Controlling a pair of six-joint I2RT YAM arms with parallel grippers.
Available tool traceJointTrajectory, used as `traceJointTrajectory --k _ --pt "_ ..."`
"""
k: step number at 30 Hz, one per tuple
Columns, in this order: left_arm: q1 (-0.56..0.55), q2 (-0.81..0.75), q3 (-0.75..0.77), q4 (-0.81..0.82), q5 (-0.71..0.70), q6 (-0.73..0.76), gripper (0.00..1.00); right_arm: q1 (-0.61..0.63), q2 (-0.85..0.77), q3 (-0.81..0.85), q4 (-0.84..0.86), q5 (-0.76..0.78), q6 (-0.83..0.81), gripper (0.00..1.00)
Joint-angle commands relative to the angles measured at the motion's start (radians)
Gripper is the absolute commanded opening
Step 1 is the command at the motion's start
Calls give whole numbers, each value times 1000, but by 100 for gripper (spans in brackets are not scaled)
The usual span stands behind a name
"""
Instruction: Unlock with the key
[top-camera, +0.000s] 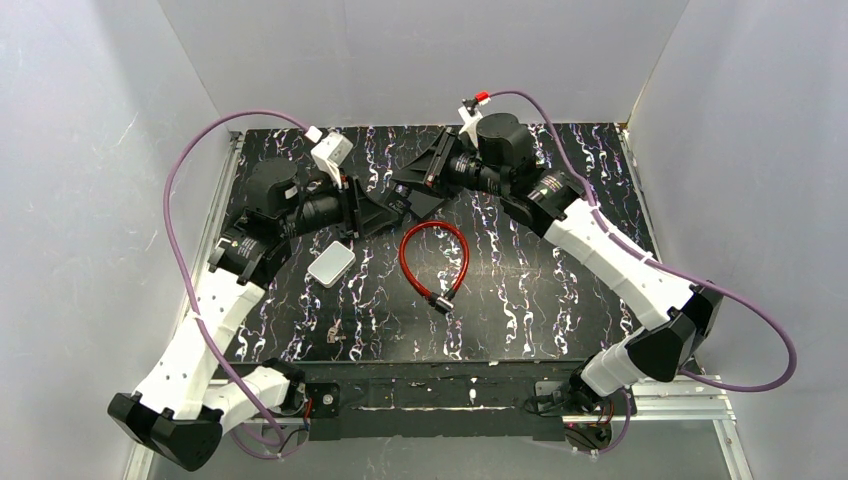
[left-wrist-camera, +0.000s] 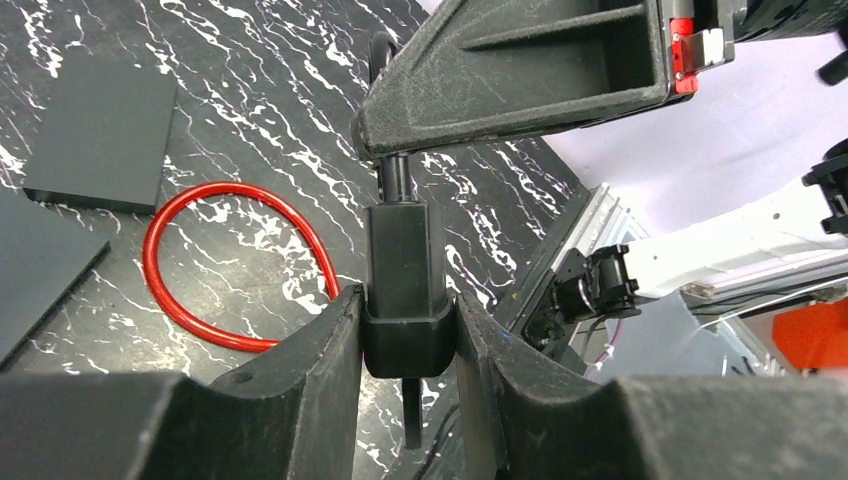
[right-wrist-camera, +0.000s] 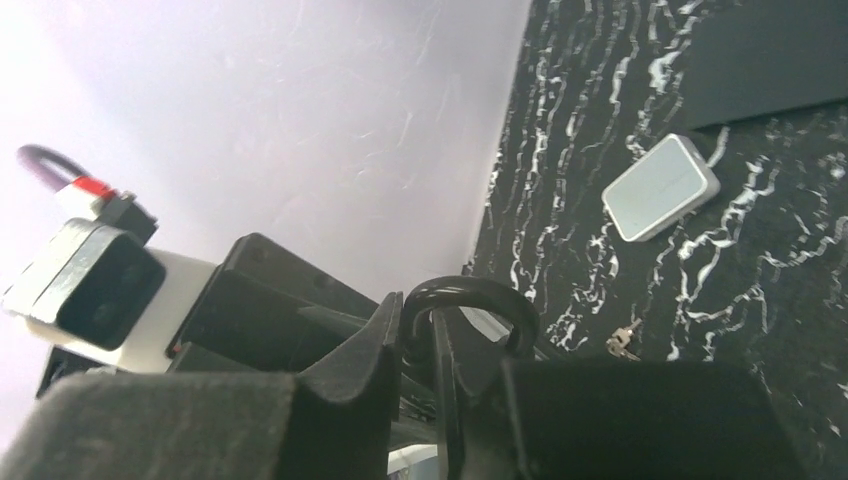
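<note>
A small black padlock (left-wrist-camera: 404, 285) is held in the air between both grippers, above the back middle of the mat. My left gripper (left-wrist-camera: 408, 340) is shut on its body; a thin dark stem sticks out of the near end. My right gripper (right-wrist-camera: 415, 330) is shut on its black shackle (right-wrist-camera: 470, 296). In the top view the two grippers, left (top-camera: 383, 212) and right (top-camera: 408, 198), meet tip to tip. The tiny silvery key (top-camera: 333, 335) lies on the mat near the front edge, apart from both grippers. It also shows in the right wrist view (right-wrist-camera: 622, 343).
A red cable loop (top-camera: 434, 256) with a black lock end lies in the mat's middle, also in the left wrist view (left-wrist-camera: 165, 290). A white box (top-camera: 331, 264) lies left of it, also in the right wrist view (right-wrist-camera: 662, 187). White walls stand round the mat.
</note>
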Motion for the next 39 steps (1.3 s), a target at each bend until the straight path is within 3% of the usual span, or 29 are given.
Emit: traceJointTrajectory --k 1,5,11,16,20,23,24,28,39 --pt "-14 -50 49 154 177 -92 0 -2 -18 -54 269 -145 -21 19" --pt "-13 -85 4 295 226 -264 0 -6 -38 -145 502 -260 -3 17" --pt "-13 -136 -23 397 255 -381 0 -38 -94 -270 824 -350 42 1" --pt "-13 -128 14 458 299 -456 0 -47 -94 -308 1048 -451 130 1" --pt "-13 -109 34 564 365 -561 0 -50 -62 -319 1305 -528 281 1" --pt "-13 -95 51 609 399 -616 0 -52 -19 -286 1404 -584 380 1" --pt "-12 -93 55 611 402 -620 0 -54 -10 -275 1404 -603 387 4" --pt "-13 -99 45 612 374 -603 0 -57 -32 -257 1214 -627 291 59" --pt "-11 -82 2 590 318 -524 0 -112 -224 -241 592 -507 -58 66"
